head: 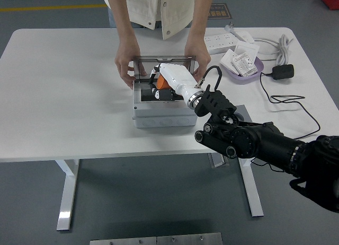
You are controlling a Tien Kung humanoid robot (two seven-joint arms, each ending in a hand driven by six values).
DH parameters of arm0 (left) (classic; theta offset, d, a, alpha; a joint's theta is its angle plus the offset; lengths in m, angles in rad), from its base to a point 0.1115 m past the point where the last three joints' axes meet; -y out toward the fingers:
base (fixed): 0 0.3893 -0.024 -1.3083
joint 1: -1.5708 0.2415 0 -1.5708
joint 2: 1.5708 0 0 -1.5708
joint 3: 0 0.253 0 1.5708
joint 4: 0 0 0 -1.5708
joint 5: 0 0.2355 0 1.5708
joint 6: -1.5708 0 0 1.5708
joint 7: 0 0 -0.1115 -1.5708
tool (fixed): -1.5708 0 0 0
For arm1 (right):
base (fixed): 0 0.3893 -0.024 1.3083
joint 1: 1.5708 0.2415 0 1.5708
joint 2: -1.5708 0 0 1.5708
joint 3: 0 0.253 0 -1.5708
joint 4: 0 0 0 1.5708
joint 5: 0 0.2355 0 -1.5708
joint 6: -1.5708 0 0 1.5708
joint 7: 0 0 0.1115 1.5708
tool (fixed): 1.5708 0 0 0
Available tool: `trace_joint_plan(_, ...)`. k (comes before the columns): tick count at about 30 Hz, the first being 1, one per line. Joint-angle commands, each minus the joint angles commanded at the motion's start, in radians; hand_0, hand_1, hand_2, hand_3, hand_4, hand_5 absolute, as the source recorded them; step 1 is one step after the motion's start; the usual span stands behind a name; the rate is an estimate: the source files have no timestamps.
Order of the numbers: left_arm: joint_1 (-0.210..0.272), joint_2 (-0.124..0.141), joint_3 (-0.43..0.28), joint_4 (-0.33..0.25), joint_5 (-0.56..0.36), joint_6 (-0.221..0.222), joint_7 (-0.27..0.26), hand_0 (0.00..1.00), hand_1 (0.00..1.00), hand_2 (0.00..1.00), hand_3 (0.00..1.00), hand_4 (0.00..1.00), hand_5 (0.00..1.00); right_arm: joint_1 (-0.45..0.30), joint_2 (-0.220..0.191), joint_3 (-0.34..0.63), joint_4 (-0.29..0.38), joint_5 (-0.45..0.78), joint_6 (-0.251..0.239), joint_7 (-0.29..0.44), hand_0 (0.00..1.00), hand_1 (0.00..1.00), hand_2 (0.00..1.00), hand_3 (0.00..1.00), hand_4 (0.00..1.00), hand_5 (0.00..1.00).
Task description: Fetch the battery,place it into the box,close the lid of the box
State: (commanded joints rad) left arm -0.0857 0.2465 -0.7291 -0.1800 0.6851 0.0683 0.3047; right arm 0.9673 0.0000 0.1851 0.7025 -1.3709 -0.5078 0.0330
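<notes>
From my seat I see the right robot hand [168, 78], white-shelled on a black arm, reaching in from the desk's near right corner and hanging over the open grey plastic box [164, 113]. Its long axis runs diagonally, from the near right up toward the far left, with the fingertips pointing at the box's far left part. The orange and black battery [162, 84] sits under the palm at the box's opening, partly covered by the white shell. I cannot tell which way the battery's length runs, nor whether the fingers are clamped on it or merely lying over it.

The box stands near the middle of the white desk [63, 107], closer to the near edge than the far one. Its inside is dark, and apart from the battery I can make out only black shapes there. The clear, metal-framed lid [162, 60] is raised at the box's far side. A person at the far edge holds it with both hands, one hand [127, 64] on the lid's left side and the other hand [197, 58] on its right.

Toward the far right corner a purple bowl [239, 77] holds small white packets [241, 62]. A white power strip [222, 41] lies beyond it, and a black adapter with cable [283, 71] lies near the right edge.
</notes>
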Motion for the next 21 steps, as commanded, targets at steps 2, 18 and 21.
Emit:
trace_joint_plan(2,-0.002,-0.001,0.000,0.000,0.000,0.000,0.000,0.617,0.780,0.755,0.781,0.873,0.357,0.001,0.000,0.001,-0.002,0.004,-0.008,0.005,0.316,0.260,0.382,0.525,0.227,0.059)
trace_joint_plan(18,-0.009,-0.003,0.005,0.000,0.002,-0.001,-0.004,0.618,0.781,0.755,0.782,0.872,0.357,-0.003,0.000,-0.022,-0.012,0.064,-0.041,0.045,0.617,0.490,0.552,0.659,0.671,0.361)
trace_joint_plan(21,-0.010,-0.003,0.003,0.000,0.004,-0.002,-0.003,0.618,0.781,0.755,0.782,0.872,0.357,-0.004,0.000,-0.019,-0.011,0.071,-0.042,0.048,0.617,0.490,0.552,0.659,0.671,0.361)
